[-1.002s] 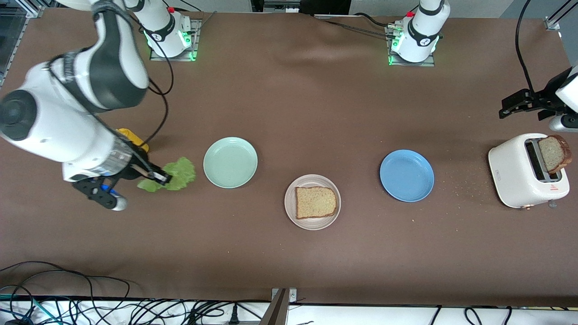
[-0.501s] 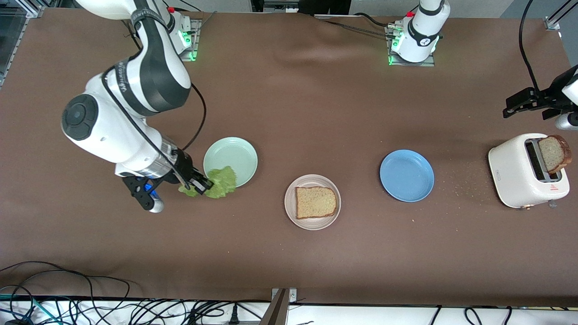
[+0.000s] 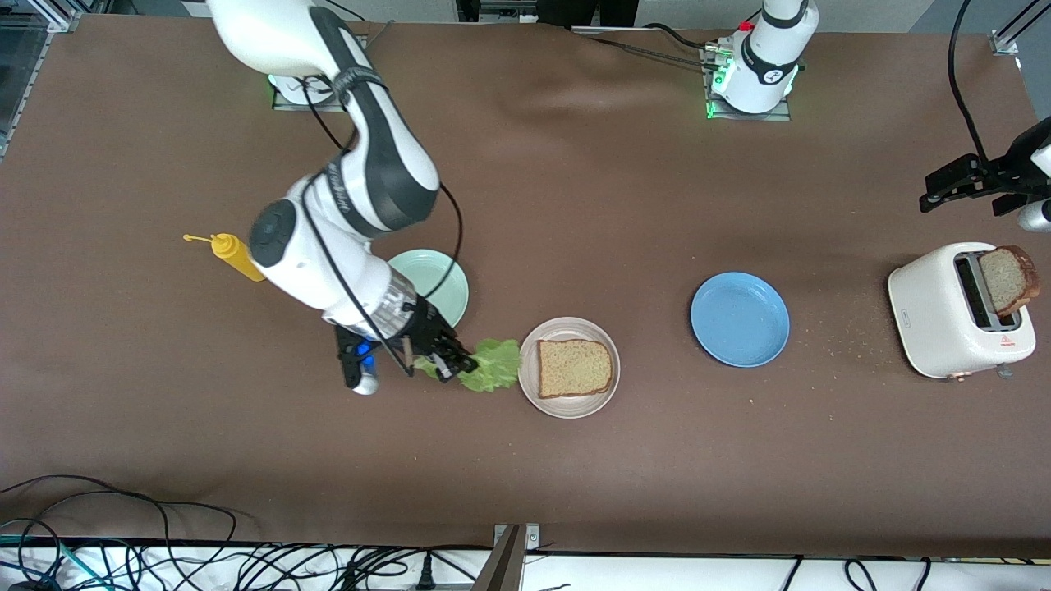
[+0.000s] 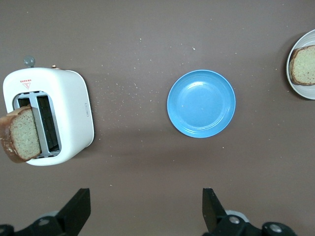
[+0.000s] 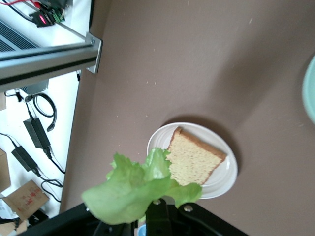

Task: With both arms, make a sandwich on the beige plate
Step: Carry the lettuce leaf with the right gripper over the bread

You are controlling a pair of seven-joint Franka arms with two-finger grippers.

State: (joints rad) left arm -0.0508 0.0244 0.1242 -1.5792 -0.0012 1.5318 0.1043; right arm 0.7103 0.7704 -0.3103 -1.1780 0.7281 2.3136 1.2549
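The right gripper (image 3: 450, 364) pinches the lettuce leaf (image 3: 493, 365) just beside the beige plate (image 3: 568, 328), ready to lay it on the bread (image 3: 575, 367). The left gripper (image 3: 956, 182), spread wide, waits above the toaster (image 3: 936, 316).

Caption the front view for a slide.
Right pincer carries lettuce toward bread slice on beige plate; left pincer waits open above toaster.

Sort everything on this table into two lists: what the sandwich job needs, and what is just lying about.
Needed:
beige plate
bread slice on it
lettuce leaf, held in the right tool
bread slice in the toaster
left tool, open above the toaster

Lying about:
mint-green plate
blue plate
yellow squeeze bottle
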